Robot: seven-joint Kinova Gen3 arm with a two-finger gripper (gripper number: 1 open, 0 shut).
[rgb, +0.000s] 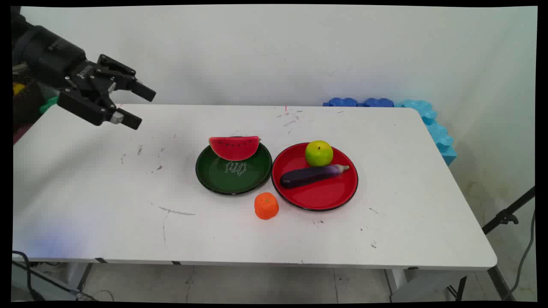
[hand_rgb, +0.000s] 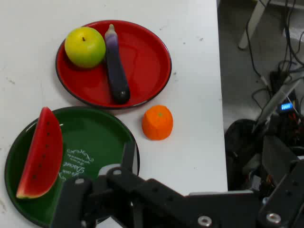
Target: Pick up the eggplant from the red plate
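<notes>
Jaws spread wide, nothing held. Well beyond them: green plate [rgb: 222, 182], watermelon slice [rgb: 234, 147] contained; red plate [rgb: 325, 199], apple [rgb: 319, 153] and eggplant [rgb: 312, 175] contained.

Gripper [rgb: 138, 108] spread wide, raised at desk [rgb: 85, 192] far left, watermelon slice [rgb: 234, 147] on green plate [rgb: 233, 176], well apart.

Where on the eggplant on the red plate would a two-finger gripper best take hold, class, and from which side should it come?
Grip the eggplant across its thick dark middle, probably from straight above. It lies flat on the red plate, long and narrow, so fingers can close across its width. The green apple sits close beside its stem end, so stay toward the middle.
</notes>
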